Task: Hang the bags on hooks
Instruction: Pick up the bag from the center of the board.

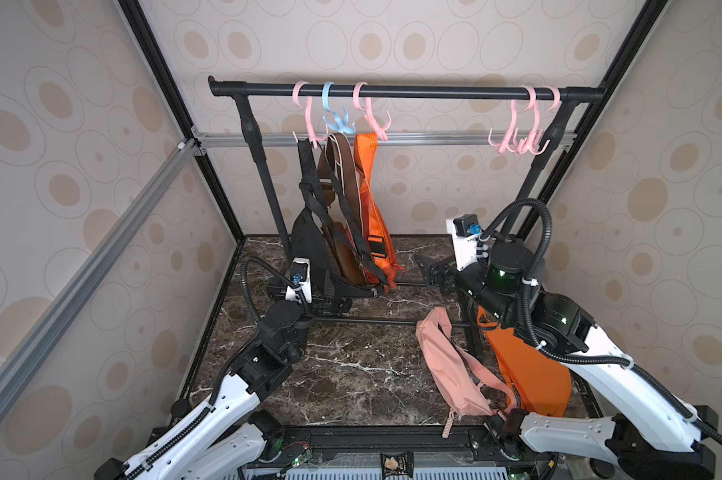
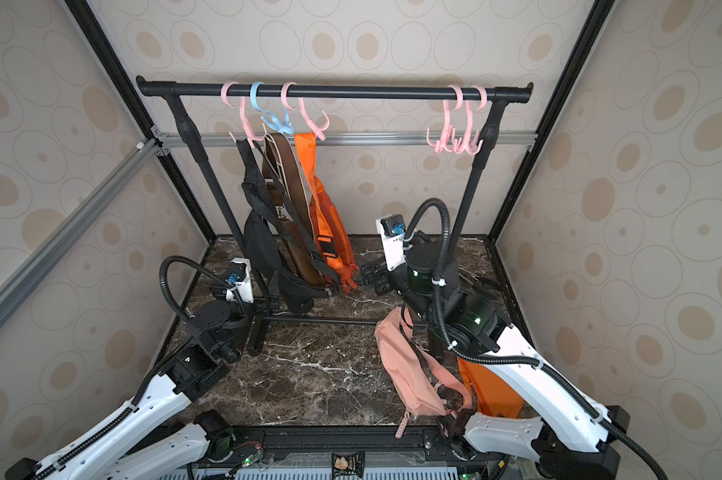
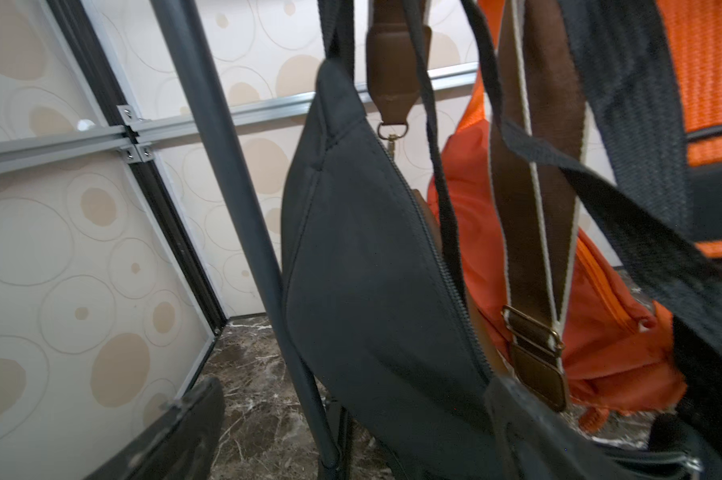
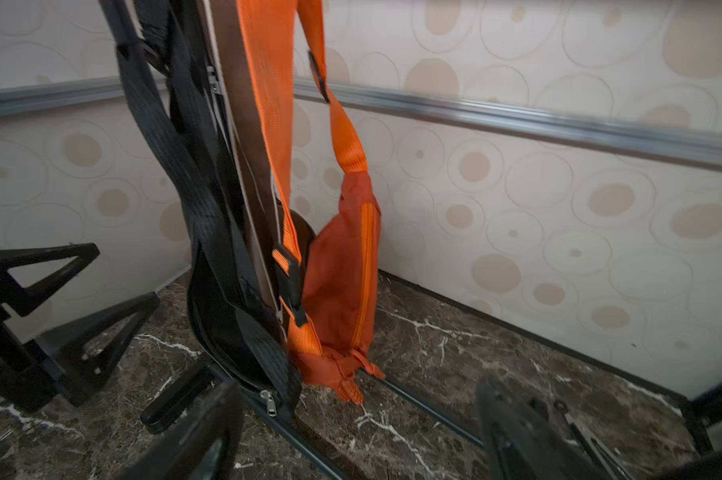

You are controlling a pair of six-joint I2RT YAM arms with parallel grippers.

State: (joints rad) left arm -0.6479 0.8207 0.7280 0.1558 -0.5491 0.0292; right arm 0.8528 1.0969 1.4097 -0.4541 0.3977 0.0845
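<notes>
A black rail (image 1: 392,90) carries pink and blue hooks. An orange bag (image 1: 376,232) (image 4: 342,274) hangs by its strap from a pink hook (image 1: 376,120), its bottom above the table. Beside it hang a brown bag (image 1: 342,253) on the blue hook (image 1: 338,120) and a black bag (image 1: 309,245) (image 3: 372,270) on another pink hook (image 1: 311,124). My right gripper (image 1: 428,270) (image 4: 359,415) stands open just right of the orange bag, holding nothing. My left gripper (image 1: 334,297) (image 3: 347,428) is open low by the black bag, whose lower part shows between its fingers.
A pink bag (image 1: 450,365) and a second orange bag (image 1: 529,374) lie on the marble table at the right, partly under my right arm. Two free pink hooks (image 1: 517,141) hang at the rail's right end. The rack's base bar (image 1: 372,321) crosses the table.
</notes>
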